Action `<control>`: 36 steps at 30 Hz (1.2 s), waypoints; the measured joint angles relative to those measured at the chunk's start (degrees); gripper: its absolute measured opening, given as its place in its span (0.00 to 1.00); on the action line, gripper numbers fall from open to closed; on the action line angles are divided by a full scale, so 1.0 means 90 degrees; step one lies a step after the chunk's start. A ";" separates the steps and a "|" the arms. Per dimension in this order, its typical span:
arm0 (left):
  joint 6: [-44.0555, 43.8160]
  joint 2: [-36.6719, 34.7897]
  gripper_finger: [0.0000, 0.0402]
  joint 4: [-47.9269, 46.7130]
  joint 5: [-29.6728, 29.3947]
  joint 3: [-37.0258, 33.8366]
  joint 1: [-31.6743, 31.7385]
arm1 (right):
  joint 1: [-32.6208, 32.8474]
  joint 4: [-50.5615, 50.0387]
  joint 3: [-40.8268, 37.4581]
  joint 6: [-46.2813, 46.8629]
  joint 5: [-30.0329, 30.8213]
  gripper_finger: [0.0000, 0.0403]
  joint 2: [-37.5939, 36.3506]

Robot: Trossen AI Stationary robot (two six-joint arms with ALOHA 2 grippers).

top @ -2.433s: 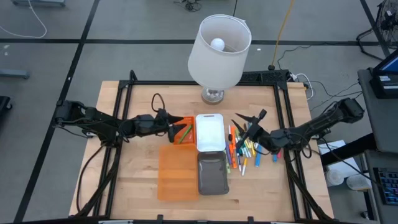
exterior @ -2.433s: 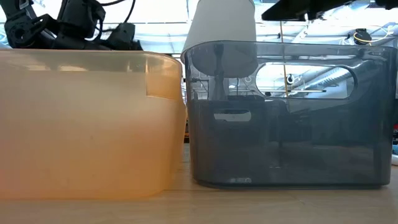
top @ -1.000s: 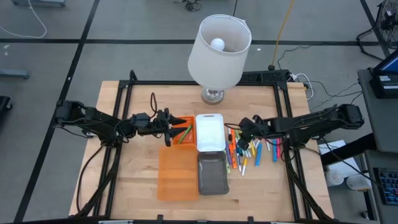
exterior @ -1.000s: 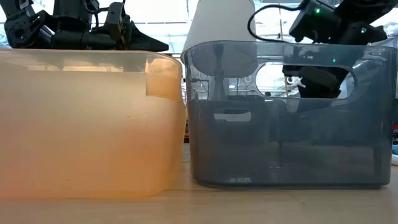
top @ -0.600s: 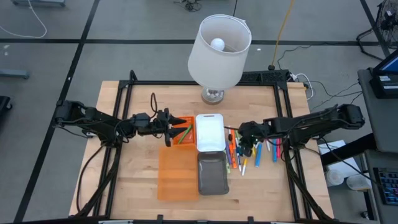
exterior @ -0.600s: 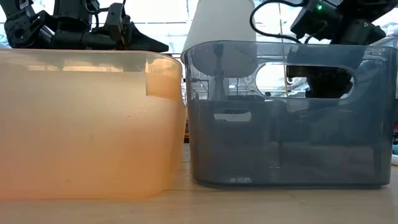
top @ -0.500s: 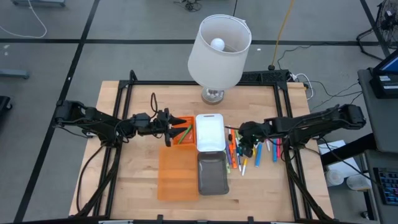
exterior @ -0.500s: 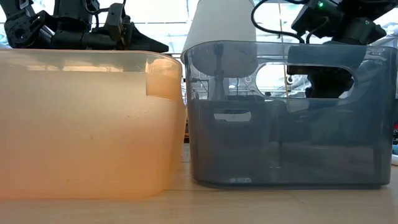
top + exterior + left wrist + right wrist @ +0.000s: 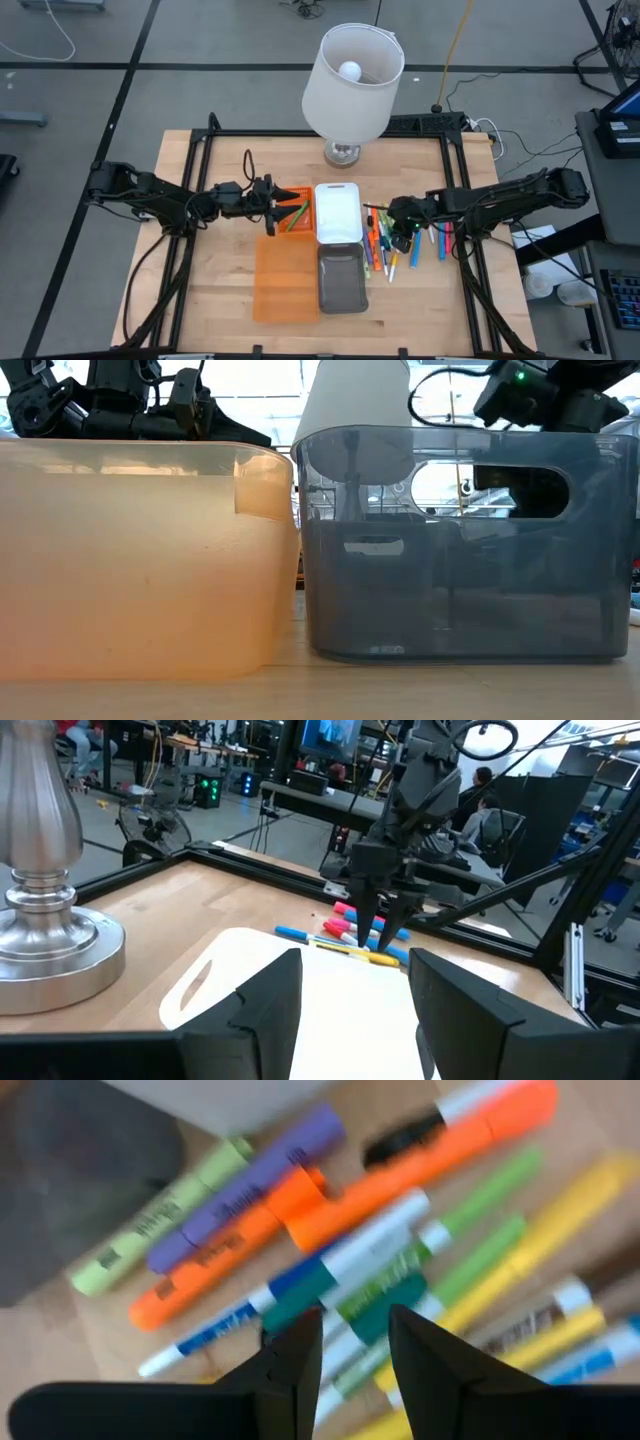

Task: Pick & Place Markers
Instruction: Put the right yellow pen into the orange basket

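The markers (image 9: 392, 248) lie loose in a many-coloured pile on the table, right of the trays; they also show past the white tray in the left wrist view (image 9: 350, 935). My right gripper (image 9: 402, 237) points down into this pile and is open. Its fingers (image 9: 290, 1370) stand on either side of a dark green marker (image 9: 376, 1302). My left gripper (image 9: 294, 212) hovers open over the small orange tray (image 9: 303, 193), where a green marker (image 9: 298, 217) lies. Nothing shows between its fingers in its wrist view (image 9: 355, 1010). My right gripper comes at the dark green marker (image 9: 376, 1302) from above, with one finger on each side and the fingers set across its length. I cannot tell whether they touch it. The marker lies flat in the pile.
A white tray (image 9: 338, 208) and a grey tray (image 9: 342, 282) stand in a row at the table's middle, with a large orange tray (image 9: 285, 285) to their left. A lamp (image 9: 352, 80) stands at the far edge. Bare wood lies near the front.
My right gripper has shifted a little toward the table's right and sunk over the marker pile, staying open. The left arm has risen and turned a little.
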 joint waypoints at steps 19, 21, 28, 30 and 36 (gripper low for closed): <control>-0.0003 0.0000 0.46 -0.0062 -0.0005 0.0000 -0.0002 | -0.0317 -0.1367 0.0002 0.0848 0.0829 0.26 -0.0117; -0.0004 0.0001 0.46 -0.0070 -0.0005 0.0000 0.0000 | -0.0350 -0.1353 0.0002 0.0839 0.0872 0.26 -0.0115; -0.0005 0.0002 0.46 -0.0104 -0.0007 0.0000 0.0000 | -0.0391 -0.1245 0.0002 0.0694 0.0886 0.26 -0.0112; -0.0004 0.0001 0.46 -0.0103 -0.0007 0.0000 0.0000 | -0.0391 -0.1200 0.0002 0.0691 0.0878 0.26 -0.0112; -0.0003 0.0000 0.46 -0.0103 -0.0007 0.0000 0.0000 | -0.0391 -0.1046 0.0002 0.0684 0.0864 0.26 -0.0112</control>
